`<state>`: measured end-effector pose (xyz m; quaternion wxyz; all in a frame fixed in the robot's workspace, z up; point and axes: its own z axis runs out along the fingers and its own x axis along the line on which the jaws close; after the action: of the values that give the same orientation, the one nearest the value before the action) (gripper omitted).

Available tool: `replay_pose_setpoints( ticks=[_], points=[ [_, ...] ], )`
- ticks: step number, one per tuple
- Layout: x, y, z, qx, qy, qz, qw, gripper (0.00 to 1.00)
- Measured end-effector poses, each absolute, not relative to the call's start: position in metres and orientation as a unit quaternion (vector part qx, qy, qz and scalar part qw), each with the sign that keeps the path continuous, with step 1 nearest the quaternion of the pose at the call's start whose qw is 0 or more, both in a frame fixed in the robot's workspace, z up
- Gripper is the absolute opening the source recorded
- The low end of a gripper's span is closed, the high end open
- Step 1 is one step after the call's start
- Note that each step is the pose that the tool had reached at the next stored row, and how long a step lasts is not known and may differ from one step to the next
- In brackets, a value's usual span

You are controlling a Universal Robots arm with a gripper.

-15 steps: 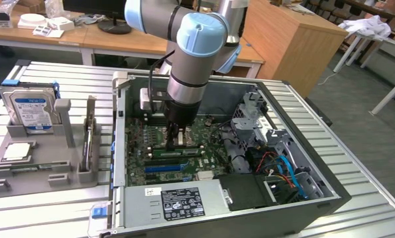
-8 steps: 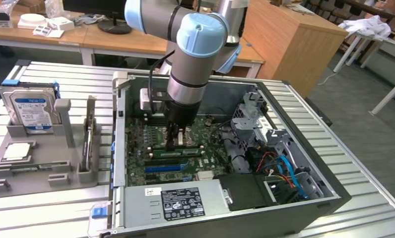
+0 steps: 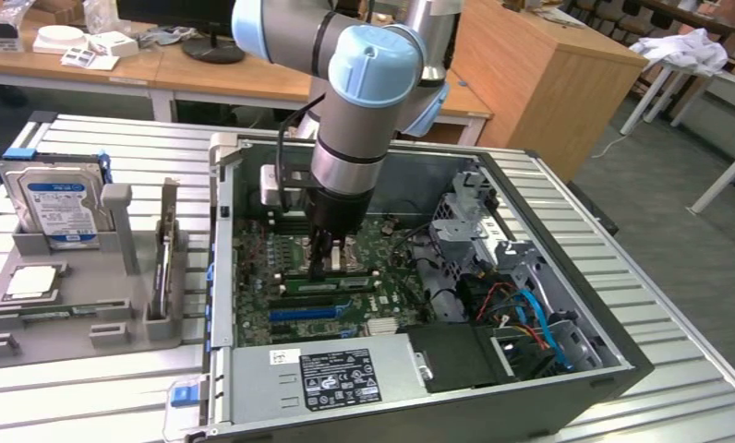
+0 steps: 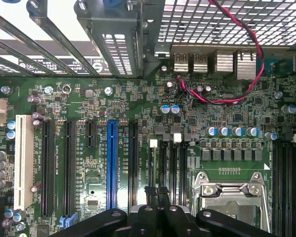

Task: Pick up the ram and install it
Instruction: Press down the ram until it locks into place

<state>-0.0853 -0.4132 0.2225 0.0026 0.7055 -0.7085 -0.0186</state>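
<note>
So the end effector (image 3: 324, 268) is sunk deep into the open computer case (image 3: 565, 378), fingers squeezed fully together, with the tips parked right at the memory slots (image 4: 175, 163) beside the processor socket (image 4: 232, 197). In the wrist view the closed end effector (image 4: 155, 195) is seen hanging over the slot with the white latch, and nothing is seen sticking out between the fingers.

In the exterior view a long narrow strip is seen lying along the slots right under the tips, and that's judged to be the ram (image 3: 349, 280), in its slot or nearly there. Whether it's pinched or just pushed on can't be told.

The step in hand is reckoned to be the seating part, not the pick-up. What's called for here is straight-down, even pressure with the stick lined up in the slot, so the motherboard (image 3: 294, 314) isn't flexed or an end left popped up.

Further out, a hard drive (image 3: 60, 203) is parked in the grey tray (image 3: 47, 323) on the counter (image 3: 97, 406), well apart from the case.
</note>
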Motion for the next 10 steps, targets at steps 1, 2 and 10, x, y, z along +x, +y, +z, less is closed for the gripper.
replay_pose_setpoints(
  ticks=[1, 2, 10],
  points=[
    [-0.0853, -0.4132, 0.2225, 0.705, -0.708, -0.019, 0.003, 0.10],
    [-0.0853, -0.4132, 0.2225, 0.705, -0.708, -0.019, 0.003, 0.10],
    [-0.0853, -0.4132, 0.2300, 0.705, -0.708, -0.019, 0.002, 0.10]
  ],
)
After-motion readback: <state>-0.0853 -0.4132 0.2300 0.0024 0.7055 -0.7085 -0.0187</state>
